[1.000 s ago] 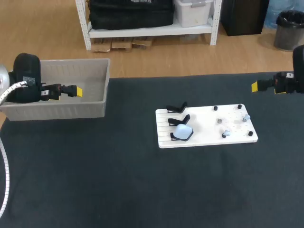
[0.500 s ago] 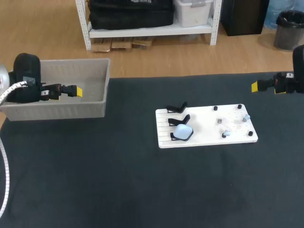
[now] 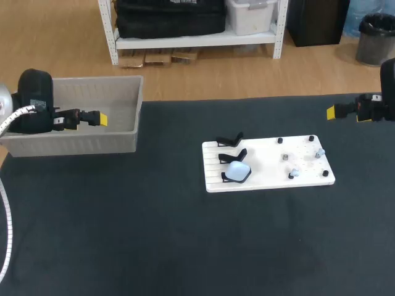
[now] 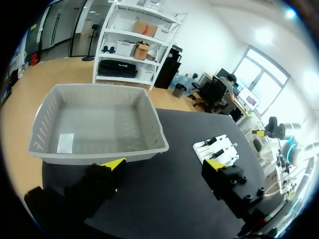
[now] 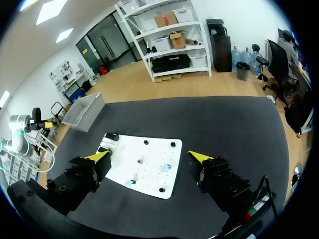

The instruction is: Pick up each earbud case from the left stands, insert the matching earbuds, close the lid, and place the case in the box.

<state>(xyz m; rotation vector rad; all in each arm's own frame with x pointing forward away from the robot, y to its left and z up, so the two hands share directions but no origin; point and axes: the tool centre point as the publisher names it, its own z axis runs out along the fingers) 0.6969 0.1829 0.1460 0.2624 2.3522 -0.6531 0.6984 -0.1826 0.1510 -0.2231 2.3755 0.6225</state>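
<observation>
From where I stand, the grey box (image 3: 117, 92) sits at the far edge of the dark surface (image 3: 154, 234), roughly 10 o'clock from the white board (image 3: 271, 179) in the middle. The left arm (image 3: 34, 102) hangs over the box. The overhead view shows its yellow tips side-on, but its own wrist camera shows the left jaws spread wide with nothing between them, above the box's near wall (image 4: 99, 149). A pale slip (image 4: 66, 143) lies on the box floor; from overhead the front wall cuts off part of the inside.

The pale blue earbud case (image 3: 237, 172) rests on the nearest of three black stands (image 3: 229, 140) at the board's 9 o'clock end. I cannot tell whether its lid is up or down. Toward the 3 o'clock end lie a few small pale pieces (image 3: 294, 174) among black pegs (image 3: 325, 174), too small to make out clearly.

The right arm (image 3: 379, 105) is cut off at the frame's edge, about 2 o'clock from the board and well apart from it. Its wrist camera shows the right jaws spread and holding nothing, with the board (image 5: 149, 169) ahead. In that view the stand end is partly hidden behind one finger (image 5: 92, 167).
</observation>
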